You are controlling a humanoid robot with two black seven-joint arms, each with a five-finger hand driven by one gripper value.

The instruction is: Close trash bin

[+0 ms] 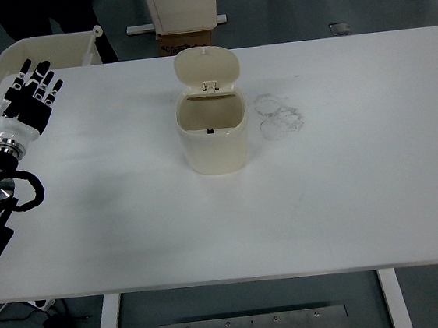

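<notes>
A small cream trash bin (213, 139) stands on the white table (346, 182) a little left of centre. Its hinged lid (207, 68) is flipped up and back, so the inside of the bin shows. My left hand (30, 95) is raised over the table's far left corner, well to the left of the bin, with its fingers spread and holding nothing. My right arm is out of view.
Faint grey ring-shaped marks are on the table just right of the bin. A cream plastic tub (50, 50) stands beyond the table's far left edge. A cream cabinet and a brown box (185, 41) stand behind the table.
</notes>
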